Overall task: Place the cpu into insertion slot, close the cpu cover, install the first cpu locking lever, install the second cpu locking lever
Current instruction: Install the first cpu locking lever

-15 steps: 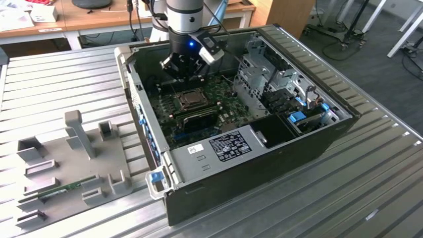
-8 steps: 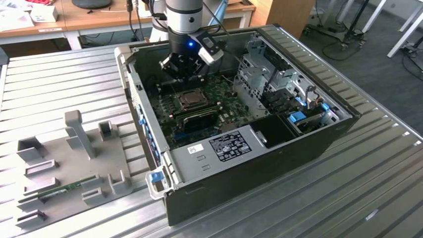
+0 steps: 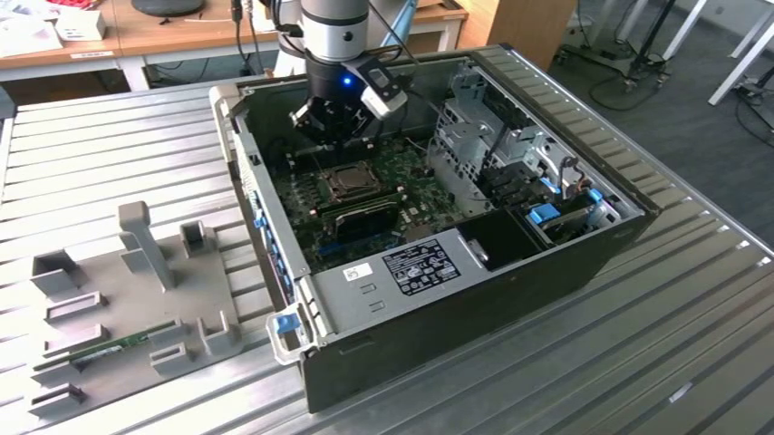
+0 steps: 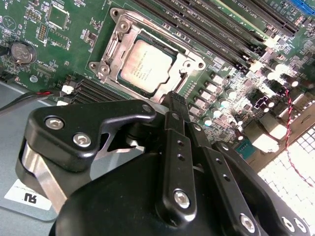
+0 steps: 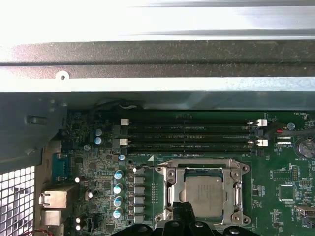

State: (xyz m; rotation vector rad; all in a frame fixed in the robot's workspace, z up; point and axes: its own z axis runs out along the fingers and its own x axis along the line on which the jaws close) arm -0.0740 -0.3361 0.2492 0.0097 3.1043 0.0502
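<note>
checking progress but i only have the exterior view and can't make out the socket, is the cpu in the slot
Observer: Yes. In both wrist views the cpu lies flat in it, metal face up.
Operator: cover down
Observer: The cpu cover lies flat around the cpu, framing it.
Operator: and the claw
Observer: In the second wrist view the claw looks shut and empty, tip beside the cover's edge.
</note>
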